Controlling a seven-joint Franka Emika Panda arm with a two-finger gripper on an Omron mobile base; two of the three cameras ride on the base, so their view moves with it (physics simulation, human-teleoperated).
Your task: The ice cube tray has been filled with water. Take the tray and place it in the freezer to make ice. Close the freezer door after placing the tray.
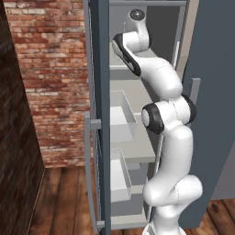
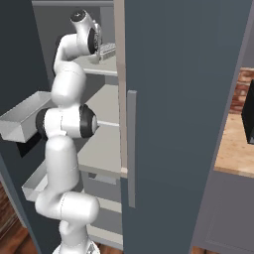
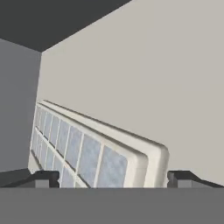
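Tool (image 3: pixel 113 178) spread | ice cube tray (image 3: pixel 87 151) between fingertips | no legible writing

Flat, even rendered light, no glare.
Soft shade inside the freezer (image 1: pixel 137 92); edges slightly coarse, nothing blurred.

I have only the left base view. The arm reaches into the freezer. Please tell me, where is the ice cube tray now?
Observer: In the right base view the ice cube tray lies on an upper shelf.
Operator: Does the gripper hold it?
Observer: No. In the hand view the gripper is open. Its fingertips stand wide apart, one on each side of the tray's near end.
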